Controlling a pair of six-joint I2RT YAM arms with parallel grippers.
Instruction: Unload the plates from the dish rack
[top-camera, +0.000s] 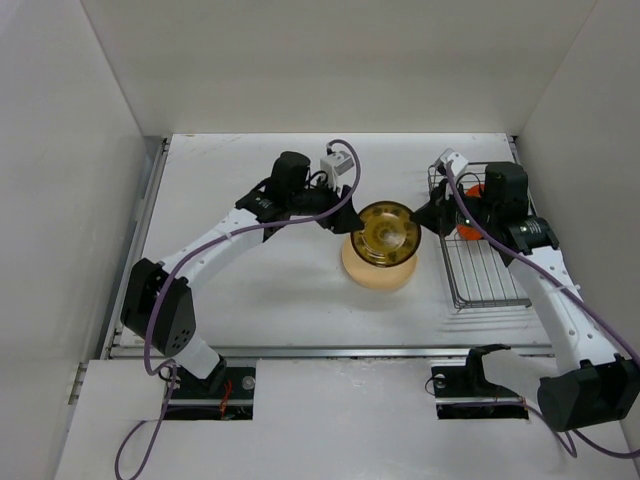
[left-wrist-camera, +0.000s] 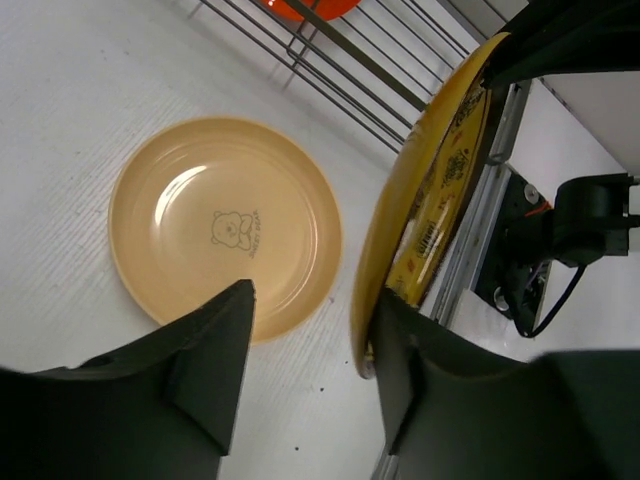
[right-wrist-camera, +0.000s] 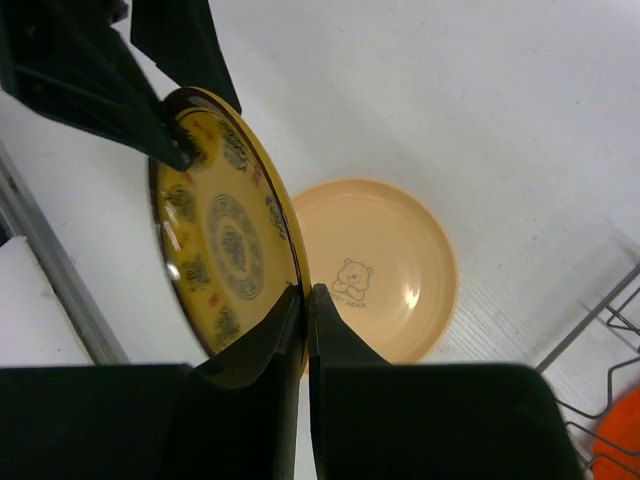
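Note:
A yellow patterned plate (top-camera: 389, 234) hangs tilted on edge above the table between my two grippers. My right gripper (right-wrist-camera: 305, 292) is shut on its rim; the plate's face (right-wrist-camera: 225, 235) shows beside it. My left gripper (left-wrist-camera: 315, 300) is open around the opposite rim (left-wrist-camera: 430, 190), with one finger against the plate and the other well apart. A larger tan-yellow plate with a bear drawing (top-camera: 378, 280) lies flat on the table below, also in the left wrist view (left-wrist-camera: 225, 225). The silver wire dish rack (top-camera: 485, 270) holds an orange-red plate (top-camera: 472, 190), mostly hidden by my right arm.
The rack stands at the right, close to the right wall. White walls enclose the table on three sides. A metal rail (top-camera: 330, 350) runs along the near table edge. Purple cables trail over both arms.

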